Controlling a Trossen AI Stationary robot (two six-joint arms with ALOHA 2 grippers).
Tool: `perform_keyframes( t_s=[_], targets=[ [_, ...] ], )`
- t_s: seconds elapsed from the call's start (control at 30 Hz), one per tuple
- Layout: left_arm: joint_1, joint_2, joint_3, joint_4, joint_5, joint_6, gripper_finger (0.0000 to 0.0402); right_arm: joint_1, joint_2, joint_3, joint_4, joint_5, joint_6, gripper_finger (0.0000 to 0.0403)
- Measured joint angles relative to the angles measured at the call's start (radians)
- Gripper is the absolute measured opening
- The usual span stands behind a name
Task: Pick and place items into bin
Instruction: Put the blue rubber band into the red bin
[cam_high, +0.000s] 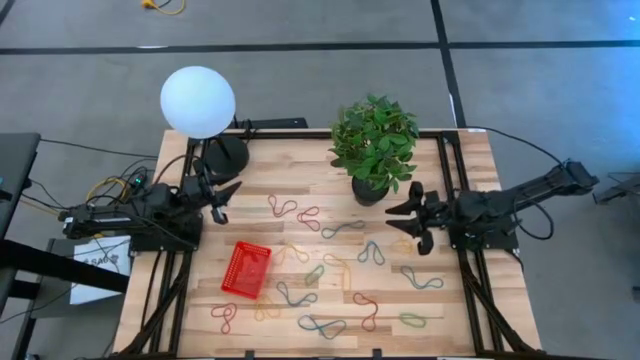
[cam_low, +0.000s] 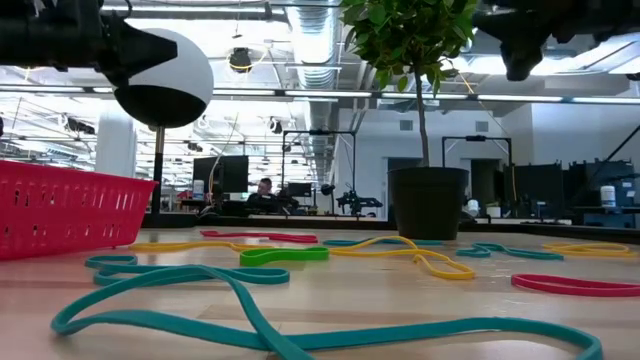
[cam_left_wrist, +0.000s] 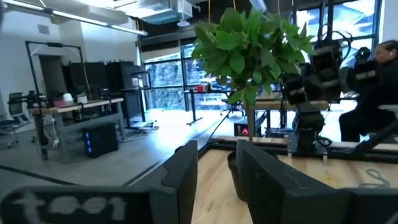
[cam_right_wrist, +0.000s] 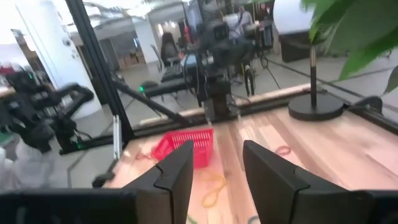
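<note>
We read the bands (cam_high: 343, 229) as very light and limp: thin rubbery loops, many twisted into figure-eights, lying flat on the wooden table (cam_high: 470, 300). We expect them to stretch and drape rather than keep shape, and to be hard to get under, since they hug the wood. The best hold looks like a pinch from above where two strands cross or where a loop humps slightly off the surface; a raised bend shows on the yellow band (cam_low: 420, 258) in the low view.

Our left gripper (cam_high: 222, 197) hangs above the table's left edge with its fingers spread and nothing between them. The red basket (cam_high: 246, 270) sits below and slightly inward of it, near but apart, on the side away from the lamp (cam_high: 198, 102).

Our right gripper (cam_high: 412, 222) hangs at the right side, also spread and empty. The nearest bands lie just inward of its fingertips, around a faint yellow one (cam_high: 402, 243) and a teal one (cam_high: 371, 252); the potted plant (cam_high: 375, 145) stands close beside it.

As far as we can see from above, the basket holds nothing; all the bands we can see lie outside it, several just beside its rim.
</note>
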Motion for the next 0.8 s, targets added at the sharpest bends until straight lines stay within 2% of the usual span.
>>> perform_keyframes(
  t_s=[0.23, 0.37, 0.63, 0.8],
  targets=[
    [0.0, 0.0, 0.0, 0.022, -0.007, -0.072, 0.0103, -0.015, 0.101, 0.0, 0.033, 0.037, 0.0, 0.0134],
    [0.0, 0.013, 0.001, 0.02, -0.006, -0.141, 0.0103, -0.022, 0.176, 0.0, 0.016, 0.035, 0.06, 0.0134],
    [0.0, 0.027, 0.001, -0.126, -0.003, -0.233, 0.0103, -0.022, 0.358, 0.0, 0.041, 0.035, 0.112, 0.0134],
    [0.0, 0.027, 0.001, -0.21, 0.006, -0.284, 0.0103, -0.049, 0.49, 0.0, 0.079, 0.106, 0.139, 0.0134]
  ],
)
